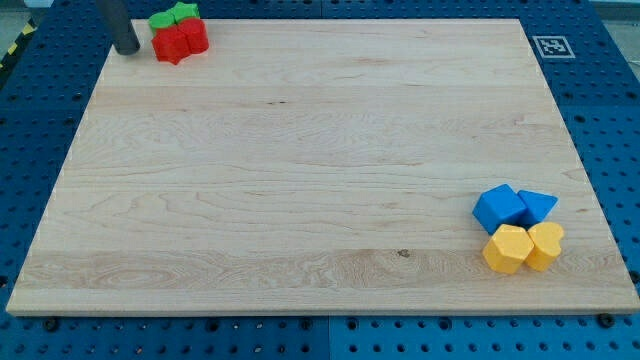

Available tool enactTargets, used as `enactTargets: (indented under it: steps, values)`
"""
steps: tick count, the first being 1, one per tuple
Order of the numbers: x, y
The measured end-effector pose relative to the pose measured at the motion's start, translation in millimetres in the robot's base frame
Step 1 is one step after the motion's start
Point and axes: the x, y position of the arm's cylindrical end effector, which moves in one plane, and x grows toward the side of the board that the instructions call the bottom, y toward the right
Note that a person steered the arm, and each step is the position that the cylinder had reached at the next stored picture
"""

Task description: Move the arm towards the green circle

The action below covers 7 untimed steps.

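The green circle (160,21) lies at the view's top left, at the board's top edge, touching a green star-like block (184,12) on its right. Two red blocks sit just below them: a red star-like block (171,44) and a red rounded block (193,35). My tip (128,50) is the end of a dark rod coming down from the view's top. It rests on the board just left of the red and green cluster, a short gap from the green circle.
A wooden board (300,180) lies on a blue pegboard table. At the view's bottom right sit a blue cube (499,207), a blue triangle (537,207), a yellow hexagon (507,249) and a yellow heart (546,244). A printed marker (550,46) is at the top right corner.
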Motion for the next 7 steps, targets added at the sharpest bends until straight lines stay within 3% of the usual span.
enactTargets:
  steps: [4,7]
  values:
    - [-53.9,-27.5]
    - [-54.5,-13.4]
